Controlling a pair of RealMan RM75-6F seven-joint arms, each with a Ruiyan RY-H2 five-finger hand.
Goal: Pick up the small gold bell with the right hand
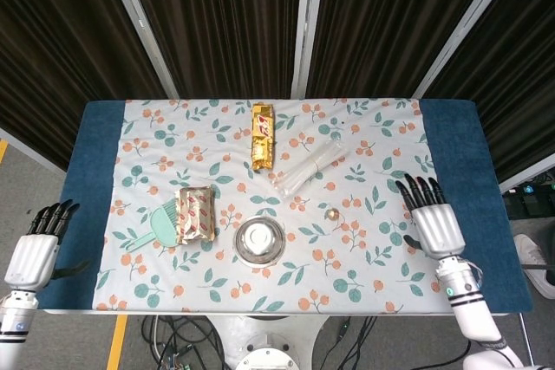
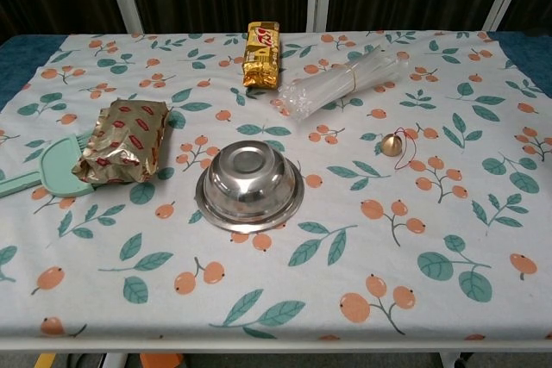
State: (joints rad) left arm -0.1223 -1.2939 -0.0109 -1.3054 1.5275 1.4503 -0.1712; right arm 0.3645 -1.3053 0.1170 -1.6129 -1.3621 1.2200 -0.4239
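The small gold bell (image 1: 331, 212) (image 2: 392, 143) with a thin red cord stands on the floral cloth, right of centre. My right hand (image 1: 430, 219) hovers over the cloth's right part, well to the right of the bell, palm down with fingers spread and nothing in it. My left hand (image 1: 39, 244) stays off the table's left edge, fingers extended, holding nothing. Neither hand appears in the chest view.
An upturned steel bowl (image 1: 259, 239) sits left of the bell at the front. A bundle of clear straws (image 1: 308, 167) and a gold snack pack (image 1: 263, 133) lie behind it. A foil packet (image 1: 194, 214) and mint brush (image 1: 153, 224) lie at the left.
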